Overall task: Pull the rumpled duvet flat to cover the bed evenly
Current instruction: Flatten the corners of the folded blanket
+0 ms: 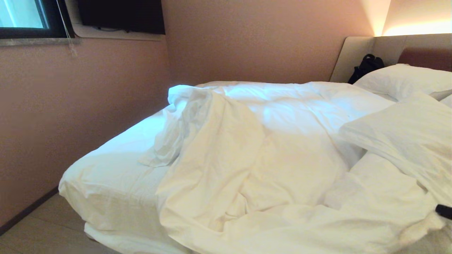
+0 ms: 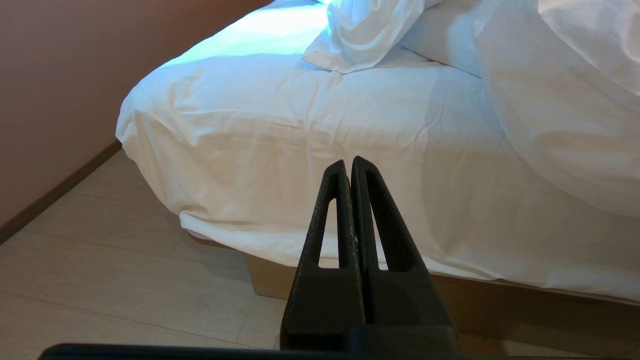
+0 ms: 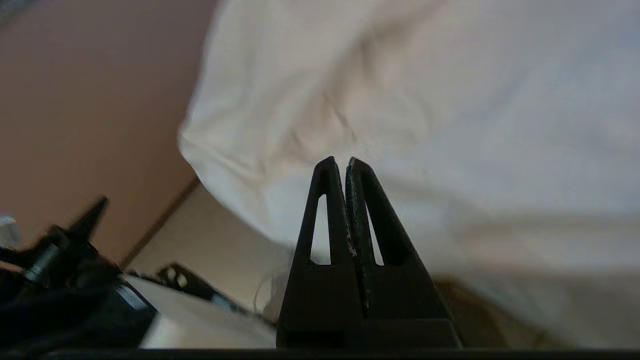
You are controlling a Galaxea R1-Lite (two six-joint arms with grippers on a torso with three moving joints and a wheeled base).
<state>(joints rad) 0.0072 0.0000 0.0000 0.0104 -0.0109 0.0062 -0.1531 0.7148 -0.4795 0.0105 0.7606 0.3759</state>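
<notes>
The duvet (image 1: 268, 158) lies rumpled in a heap across the middle and right of the bed (image 1: 116, 169), one fold thrown back, leaving the left part of the mattress sheet bare. My left gripper (image 2: 348, 162) is shut and empty, low beside the bed, facing the sheeted mattress side (image 2: 300, 140) with a duvet flap (image 2: 360, 35) above it. My right gripper (image 3: 340, 162) is shut and empty, close in front of blurred white bedding (image 3: 425, 100) at the bed's corner. A dark bit of my right arm (image 1: 445, 211) shows at the head view's right edge.
Two white pillows (image 1: 406, 81) (image 1: 409, 137) lie at the right by the beige headboard (image 1: 356, 56), with a black bag (image 1: 367, 67) against it. A pink wall (image 1: 70, 106) runs close along the bed's far left side. The brown wooden base (image 2: 500, 310) meets the tiled floor (image 2: 125, 280).
</notes>
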